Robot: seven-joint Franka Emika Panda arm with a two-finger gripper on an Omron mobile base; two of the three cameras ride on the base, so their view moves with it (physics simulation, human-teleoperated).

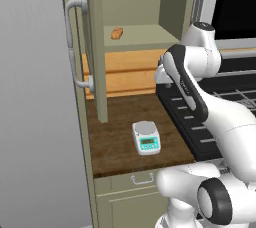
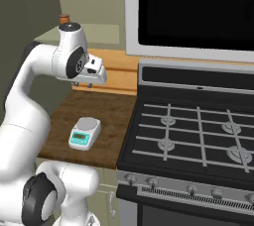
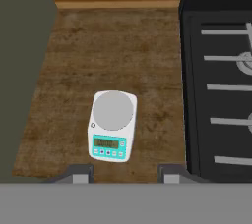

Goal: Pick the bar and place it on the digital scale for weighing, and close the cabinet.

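The orange-brown bar (image 1: 117,33) lies on the lower shelf of the olive-green wall cabinet (image 1: 150,37), whose door (image 1: 96,57) stands open, nearly edge-on, its curved grey handle (image 1: 75,47) facing left. In the right base view the bar (image 2: 64,19) peeks out behind the arm's upper joint. The white digital scale (image 1: 146,137) (image 2: 85,133) (image 3: 112,125) sits on the dark wooden counter with its round grey plate bare. My gripper (image 2: 86,85) (image 3: 125,176) hovers well above the counter, pointing down over the scale's near edge, open with nothing between its fingers.
A black stove (image 2: 198,136) with grates borders the counter (image 3: 108,56) on the right, under a dark microwave (image 2: 198,7). A wooden backsplash (image 1: 130,72) runs behind. A drawer with a small handle (image 1: 142,178) lies below the counter. A grey panel (image 1: 35,122) walls the left.
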